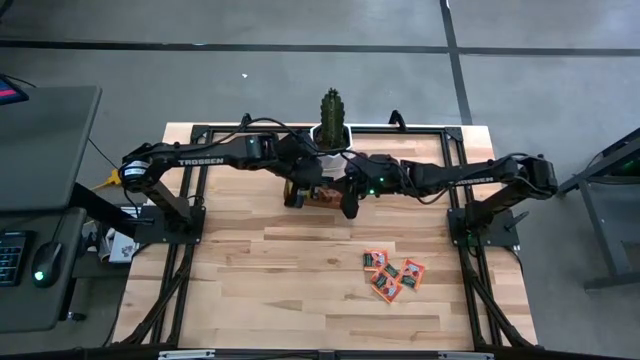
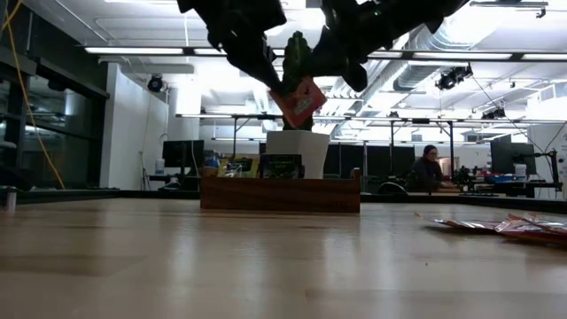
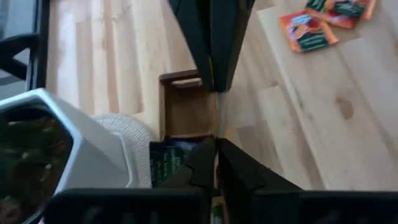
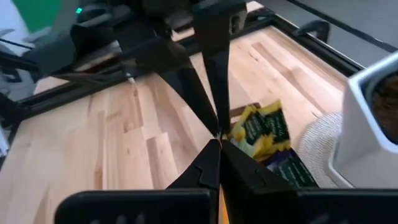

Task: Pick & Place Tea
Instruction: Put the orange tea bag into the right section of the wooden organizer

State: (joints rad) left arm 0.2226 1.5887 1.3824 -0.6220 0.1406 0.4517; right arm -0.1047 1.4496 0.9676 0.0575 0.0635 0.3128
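One orange-red tea sachet (image 2: 299, 100) hangs in the air above the brown wooden tray (image 2: 280, 190), tilted, with both grippers at it. My left gripper (image 3: 216, 149) comes from the table's left and my right gripper (image 4: 219, 146) from the right; both are shut. Their tips nearly meet over the tray (image 1: 322, 197). Yellow-green sachets (image 4: 258, 127) and dark ones (image 4: 292, 168) stand in the tray; one end compartment (image 3: 186, 115) shows bare wood. Several more orange-red sachets (image 1: 390, 272) lie flat on the table, toward its near right. My left gripper pinches the sachet's upper left corner (image 2: 280, 90) between its two fingers, slanting down from the left. The sachet is lifted clear and shows only edge-on (image 3: 216, 121) in the wrist view. My right gripper is shut on the sachet's opposite edge (image 3: 215, 93), facing the left gripper tip to tip. How much of that edge it has cannot be told.
A white pot with a green cactus (image 1: 332, 125) stands just behind the tray, on a pale round mat (image 3: 127, 140). Black frame rails (image 1: 200, 180) run along the table's edges. Bare wood lies open on the near left. A person (image 2: 430, 167) sits far off in the room.
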